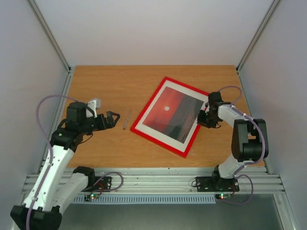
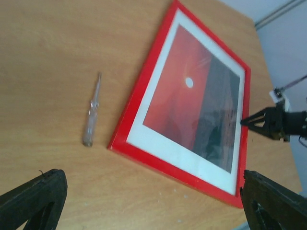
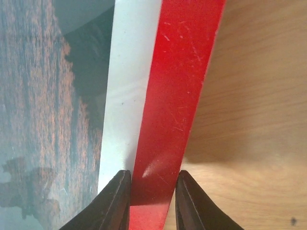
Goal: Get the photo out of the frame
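The red frame (image 1: 149,104) lies tilted on the wooden table, with the red sunset photo (image 1: 172,114) inside a white mat. My right gripper (image 1: 203,117) sits at the frame's right edge. In the right wrist view its fingers (image 3: 152,184) close on either side of the red border (image 3: 182,72), and a shadow falls under that edge. My left gripper (image 1: 115,119) is open and empty, left of the frame. In the left wrist view the frame (image 2: 139,96) and photo (image 2: 192,110) lie ahead of its spread fingers (image 2: 153,206).
A clear-handled screwdriver (image 1: 126,119) lies on the table between my left gripper and the frame; it also shows in the left wrist view (image 2: 92,112). White walls enclose the table (image 1: 105,86) on three sides.
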Motion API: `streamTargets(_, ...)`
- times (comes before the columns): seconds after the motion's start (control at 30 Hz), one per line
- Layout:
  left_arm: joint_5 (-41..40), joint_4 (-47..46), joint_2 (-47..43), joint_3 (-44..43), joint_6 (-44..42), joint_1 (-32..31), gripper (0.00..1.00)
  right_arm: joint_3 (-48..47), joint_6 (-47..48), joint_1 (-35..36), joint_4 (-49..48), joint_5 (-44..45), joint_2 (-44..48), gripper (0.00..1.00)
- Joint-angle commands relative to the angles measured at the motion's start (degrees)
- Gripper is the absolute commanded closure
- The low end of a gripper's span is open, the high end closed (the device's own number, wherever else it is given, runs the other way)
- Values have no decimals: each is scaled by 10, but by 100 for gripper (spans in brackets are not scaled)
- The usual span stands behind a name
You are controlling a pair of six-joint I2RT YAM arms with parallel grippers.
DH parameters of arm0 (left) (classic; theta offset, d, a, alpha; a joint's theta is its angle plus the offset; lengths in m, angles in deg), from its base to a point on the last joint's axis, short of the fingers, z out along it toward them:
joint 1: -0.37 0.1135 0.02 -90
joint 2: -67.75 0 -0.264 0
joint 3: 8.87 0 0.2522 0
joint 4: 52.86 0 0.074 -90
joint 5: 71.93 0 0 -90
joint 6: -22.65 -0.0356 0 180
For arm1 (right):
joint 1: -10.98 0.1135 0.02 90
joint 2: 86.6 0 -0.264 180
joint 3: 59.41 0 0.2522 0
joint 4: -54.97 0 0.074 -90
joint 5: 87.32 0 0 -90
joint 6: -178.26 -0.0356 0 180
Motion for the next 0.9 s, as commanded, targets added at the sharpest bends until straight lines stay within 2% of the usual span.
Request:
streamTargets(0.0,23,0,42,28,23,-28,1,-40,74,33,-1,-38,8,94)
streamTargets(0.27,-34,-69,96,78,81,-99,6,-89,128,75,12,-23,-41,94)
streamTargets(0.5,-35,-130,137,119,110,-128,11,-149,162,91,24,2,-88,94)
streamTargets(0.7,-73,-156,168,137,115,-149,13,-189,166,91,19,11,-119,93)
streamTargets(0.87,-97,-175,210,135,110,-151,15,-239,166,91,25,31,-152,89)
